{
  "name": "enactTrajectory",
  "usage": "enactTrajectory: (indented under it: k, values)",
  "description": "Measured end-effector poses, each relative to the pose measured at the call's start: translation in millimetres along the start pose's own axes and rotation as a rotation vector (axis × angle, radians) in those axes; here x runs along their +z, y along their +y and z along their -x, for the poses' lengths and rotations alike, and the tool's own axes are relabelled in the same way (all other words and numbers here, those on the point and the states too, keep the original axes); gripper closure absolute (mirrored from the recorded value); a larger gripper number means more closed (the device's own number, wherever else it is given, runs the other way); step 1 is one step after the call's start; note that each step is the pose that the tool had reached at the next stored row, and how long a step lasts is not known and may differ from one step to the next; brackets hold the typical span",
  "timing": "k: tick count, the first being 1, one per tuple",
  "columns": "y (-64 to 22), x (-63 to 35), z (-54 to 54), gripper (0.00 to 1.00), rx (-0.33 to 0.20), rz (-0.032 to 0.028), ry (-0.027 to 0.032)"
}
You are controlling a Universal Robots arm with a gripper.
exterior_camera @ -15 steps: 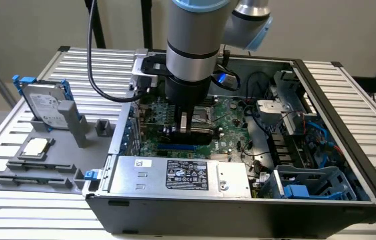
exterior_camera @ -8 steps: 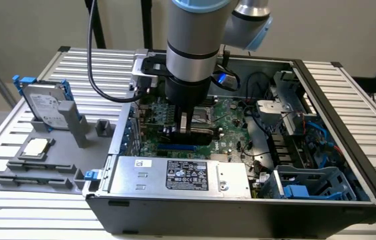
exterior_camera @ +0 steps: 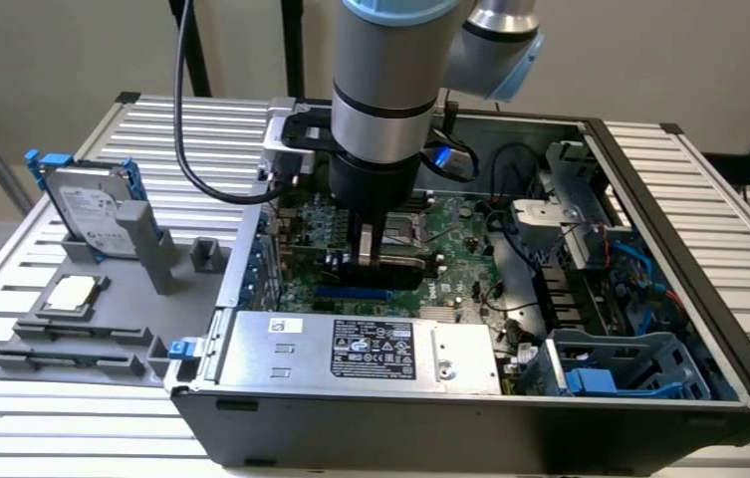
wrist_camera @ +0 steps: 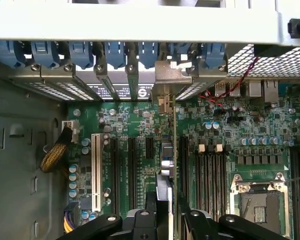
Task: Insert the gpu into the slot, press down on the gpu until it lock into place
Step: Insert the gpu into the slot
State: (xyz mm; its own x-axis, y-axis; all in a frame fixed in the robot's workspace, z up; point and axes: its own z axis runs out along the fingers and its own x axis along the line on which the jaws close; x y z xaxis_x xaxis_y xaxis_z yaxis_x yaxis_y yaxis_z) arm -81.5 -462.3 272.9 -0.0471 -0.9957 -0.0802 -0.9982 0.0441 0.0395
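Gripper (wrist_camera: 166,212) is clamped on the gpu (exterior_camera: 398,271), which stands edge-down over the slot (exterior_camera: 355,295); seating cannot be confirmed.

Risks:
- The bracket (wrist_camera: 172,82) may snag the case frame.
- An off-line card edge may bend under pressure.

To the exterior view's left of the gpu lies a hard drive (exterior_camera: 89,209). To its right are cables (exterior_camera: 514,269), then a drive cage (exterior_camera: 614,360).

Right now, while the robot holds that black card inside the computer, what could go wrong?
The hand grips the gpu edge-on over the board. If it is a bit off the blue slot, pushing could bend the card or hurt the board. Its metal bracket sits close among the blue clips, so it might snag there.
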Motion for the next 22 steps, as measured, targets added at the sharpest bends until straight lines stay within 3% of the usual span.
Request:
enactTrajectory:
  k: [10, 22]
  values:
    - [2.9, 1.9, 1.5, 0.74, -0.005, 0.0000, 0.0002]
    - [5.6, 7.9, 4.4, 0.74, -0.005, -0.0001, 0.0047]
